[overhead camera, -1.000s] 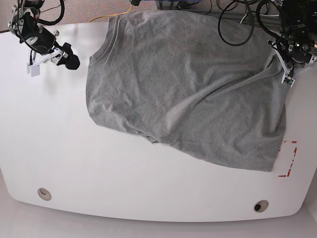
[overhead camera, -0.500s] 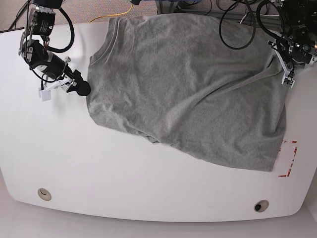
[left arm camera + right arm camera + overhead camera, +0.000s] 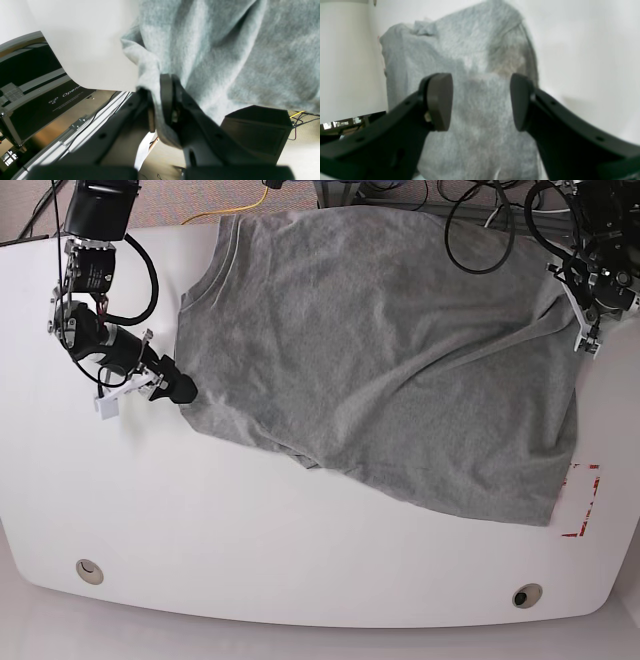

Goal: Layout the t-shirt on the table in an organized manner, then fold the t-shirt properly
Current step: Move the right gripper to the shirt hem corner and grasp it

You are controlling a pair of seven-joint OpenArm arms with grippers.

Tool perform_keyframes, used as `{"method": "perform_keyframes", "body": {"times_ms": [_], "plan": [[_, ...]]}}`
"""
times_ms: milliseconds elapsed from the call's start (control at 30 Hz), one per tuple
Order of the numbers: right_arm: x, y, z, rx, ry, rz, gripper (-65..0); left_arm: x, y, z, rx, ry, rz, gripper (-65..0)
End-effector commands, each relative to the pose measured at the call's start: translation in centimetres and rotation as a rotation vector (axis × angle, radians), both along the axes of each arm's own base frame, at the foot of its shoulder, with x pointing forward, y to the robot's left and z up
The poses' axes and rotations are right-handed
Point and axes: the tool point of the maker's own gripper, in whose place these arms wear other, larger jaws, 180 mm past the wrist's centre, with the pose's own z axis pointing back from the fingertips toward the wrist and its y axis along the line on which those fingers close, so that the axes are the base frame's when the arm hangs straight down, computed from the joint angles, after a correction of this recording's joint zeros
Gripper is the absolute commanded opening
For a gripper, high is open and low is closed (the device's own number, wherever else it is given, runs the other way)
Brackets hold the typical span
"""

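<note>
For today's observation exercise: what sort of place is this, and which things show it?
Probably a robotics lab: a white table with a marked red tape rectangle, loose cables behind it, and an aluminium frame beside a black equipment case.

A black case (image 3: 37,100) printed "OpenA…" stands on the floor beside an aluminium rail (image 3: 82,125).

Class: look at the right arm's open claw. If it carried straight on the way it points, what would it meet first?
Most likely the near edge of the t-shirt. The right claw points at that grey cloth; how far off it is, and whether it is already touching, is unclear.

Rumpled grey t-shirt (image 3: 390,350) on white table (image 3: 200,520)
</note>
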Motion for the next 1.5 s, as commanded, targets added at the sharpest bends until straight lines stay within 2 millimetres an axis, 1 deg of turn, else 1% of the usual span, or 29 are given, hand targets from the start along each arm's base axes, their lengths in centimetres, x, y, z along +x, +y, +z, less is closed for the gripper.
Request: {"method": "perform_keyframes", "body": {"times_ms": [0, 33, 167, 267, 433, 500, 567, 833, 1000, 1133, 1233, 1267, 1300, 1333, 1467], "plan": [[1.2, -1.1, 0.8, -0.039, -0.031, -0.01, -29.5, 0.3, 0.7, 0.9, 0.036, -0.012, -0.007, -65.0], [1.1, -1.4, 0.6, -0.059, -0.028, -0.008, -29.5, 0.3, 0.7, 0.9, 0.036, -0.012, -0.007, -65.0], [1.8, -1.8, 1.1, -0.131, -0.074, 0.042, -29.5, 0.3, 0.7, 0.9, 0.036, -0.012, -0.007, -65.0], [1.9, -2.1, 1.0, -0.177, -0.082, 0.066, -29.5, 0.3, 0.7, 0.9, 0.036, -0.012, -0.007, -65.0], [1.8, -3.4, 0.7, -0.255, -0.086, 0.072, -29.5, 0.3, 0.7, 0.9, 0.036, -0.012, -0.007, -65.0], [1.9, -3.1, 0.5, -0.269, -0.093, 0.087, -29.5, 0.4, 0.7, 1.0, 0.036, -0.014, -0.007, -65.0], [1.8, -2.9, 0.2, -0.274, -0.093, 0.094, -29.5, 0.4, 0.7, 1.0, 0.036, -0.014, -0.007, -65.0], [0.6, -2.9, -2.2, -0.272, -0.046, 0.12, -29.6, 0.4, 0.7, 0.9, 0.035, -0.013, -0.008, -65.0], [0.3, -2.4, -2.9, -0.255, -0.039, 0.14, -29.8, 0.4, 0.7, 0.9, 0.035, -0.013, -0.008, -65.0], [0.1, -0.8, -3.3, -0.225, -0.04, 0.152, -29.8, 0.4, 0.7, 0.9, 0.035, -0.013, -0.008, -65.0], [0.1, -0.4, -3.5, -0.218, -0.038, 0.157, -29.8, 0.4, 0.7, 0.9, 0.035, -0.013, -0.008, -65.0], [0.1, -0.1, -3.6, -0.215, -0.037, 0.164, -29.8, 0.4, 0.7, 0.9, 0.035, -0.013, -0.008, -65.0], [0.0, 0.7, -3.8, -0.205, -0.035, 0.179, -29.8, 0.4, 0.7, 0.9, 0.035, -0.013, -0.008, -65.0], [0.0, 1.0, -3.8, -0.204, -0.034, 0.187, -29.8, 0.4, 0.7, 0.9, 0.035, -0.013, -0.008, -65.0], [0.6, 1.7, -3.5, -0.198, -0.048, 0.201, -29.8, 0.4, 0.6, 0.9, 0.033, -0.013, -0.01, -65.0]]}}
